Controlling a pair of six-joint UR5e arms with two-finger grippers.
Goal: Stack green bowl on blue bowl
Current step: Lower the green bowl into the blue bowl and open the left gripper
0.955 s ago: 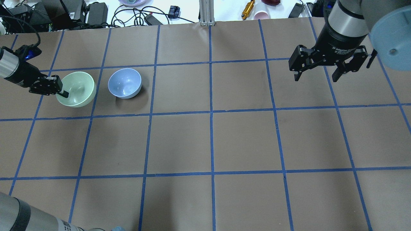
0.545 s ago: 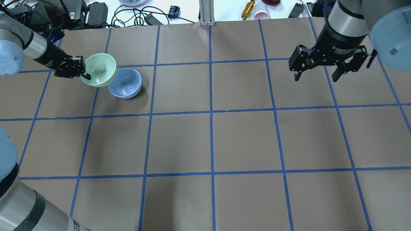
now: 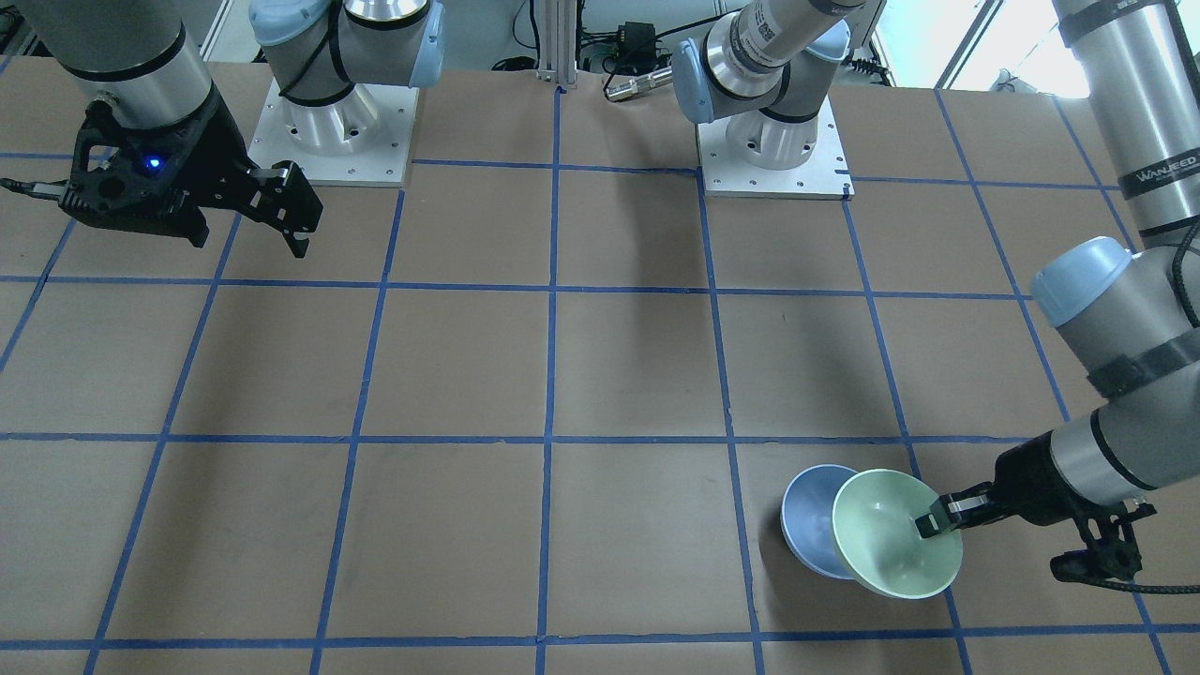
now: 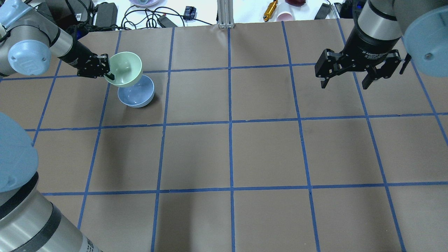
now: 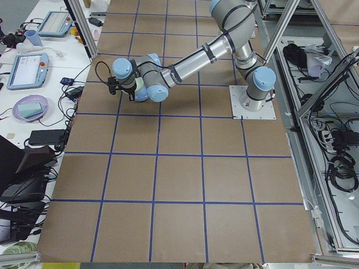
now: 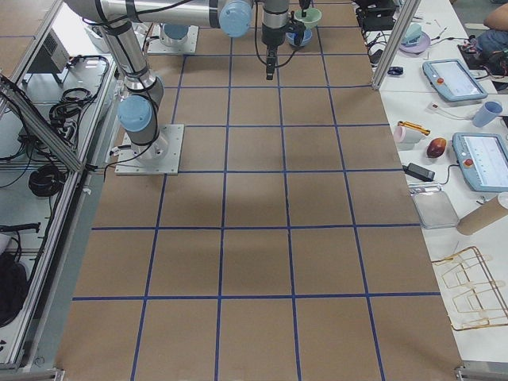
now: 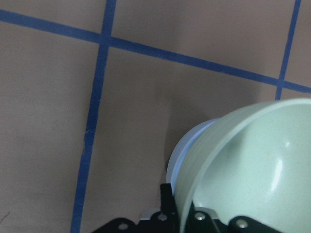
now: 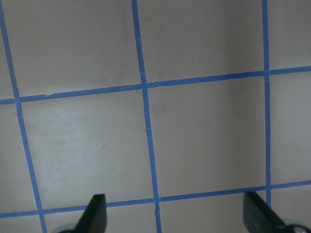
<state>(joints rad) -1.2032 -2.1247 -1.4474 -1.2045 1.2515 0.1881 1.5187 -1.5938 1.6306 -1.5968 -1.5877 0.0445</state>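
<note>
My left gripper [image 4: 109, 74] is shut on the rim of the pale green bowl [image 4: 125, 68] and holds it in the air, tilted, partly over the blue bowl [image 4: 137, 95]. The blue bowl sits upright on the brown table. In the front-facing view the left gripper [image 3: 937, 521] pinches the green bowl [image 3: 891, 534], which overlaps the blue bowl [image 3: 808, 525]. The left wrist view shows the green bowl [image 7: 252, 165] close up with a sliver of the blue bowl [image 7: 187, 150] behind it. My right gripper [image 4: 344, 83] hangs open and empty far off at the table's other side.
The table is brown with a grid of blue tape lines [image 4: 230, 121]. Cables, power bricks [image 4: 105, 12] and small items lie beyond the far edge. A metal post [image 4: 225, 14] stands at the far middle. The arm bases [image 3: 771, 155] sit on the robot's side.
My left gripper lifted the green bowl off the table and carried it right and away from the robot, from beside the blue bowl to partly above it. The right arm stayed still.
</note>
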